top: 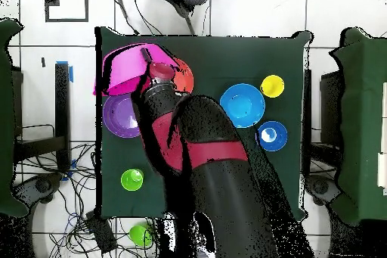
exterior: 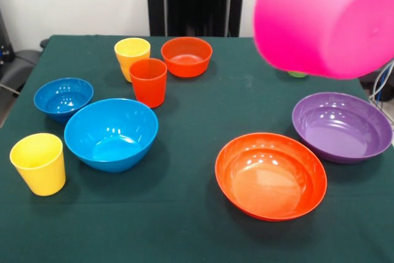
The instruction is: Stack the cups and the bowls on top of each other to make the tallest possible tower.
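Note:
The large pink bowl point(exterior: 326, 16) hangs tilted in the air over the table's right side, and its mouth faces away from the front view. In the overhead view my gripper point(top: 153, 72) is shut on the rim of the pink bowl point(top: 121, 69); the front view hides it behind the bowl. Below lie the wide purple bowl point(exterior: 341, 126) and the wide orange bowl point(exterior: 271, 175). On the left stand the medium blue bowl point(exterior: 111, 133), small blue bowl point(exterior: 63, 98), small orange bowl point(exterior: 186, 56), two yellow cups point(exterior: 37, 163) point(exterior: 132, 57) and an orange-red cup point(exterior: 148, 82). Each stands alone; no tower shows.
A green cup point(top: 131, 180) stands near the table's robot-side edge, and only its lower part peeks out under the pink bowl in the front view. The arm point(top: 196, 156) covers the table's middle from above. Dark green cloth point(exterior: 184, 226) covers the table.

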Controlling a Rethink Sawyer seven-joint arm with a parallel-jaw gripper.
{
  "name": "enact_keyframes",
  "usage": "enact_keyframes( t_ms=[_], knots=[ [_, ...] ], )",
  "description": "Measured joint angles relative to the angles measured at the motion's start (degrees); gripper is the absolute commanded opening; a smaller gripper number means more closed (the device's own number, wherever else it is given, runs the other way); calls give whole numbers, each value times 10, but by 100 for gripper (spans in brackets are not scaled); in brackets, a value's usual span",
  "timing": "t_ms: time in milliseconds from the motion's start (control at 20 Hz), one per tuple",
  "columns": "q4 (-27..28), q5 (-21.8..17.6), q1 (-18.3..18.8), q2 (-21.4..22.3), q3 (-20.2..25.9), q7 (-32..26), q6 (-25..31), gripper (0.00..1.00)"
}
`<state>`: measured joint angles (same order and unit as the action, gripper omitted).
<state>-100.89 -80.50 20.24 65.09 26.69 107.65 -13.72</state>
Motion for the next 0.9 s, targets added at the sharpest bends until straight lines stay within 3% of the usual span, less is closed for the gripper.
enact_keyframes(
  t_ms=[300, 900],
  knots=[
    [0, 49, -29, -9, -52, -3, -74, 0],
    [0, 85, -80, -12, -123, -7, -125, 0]
  ],
)
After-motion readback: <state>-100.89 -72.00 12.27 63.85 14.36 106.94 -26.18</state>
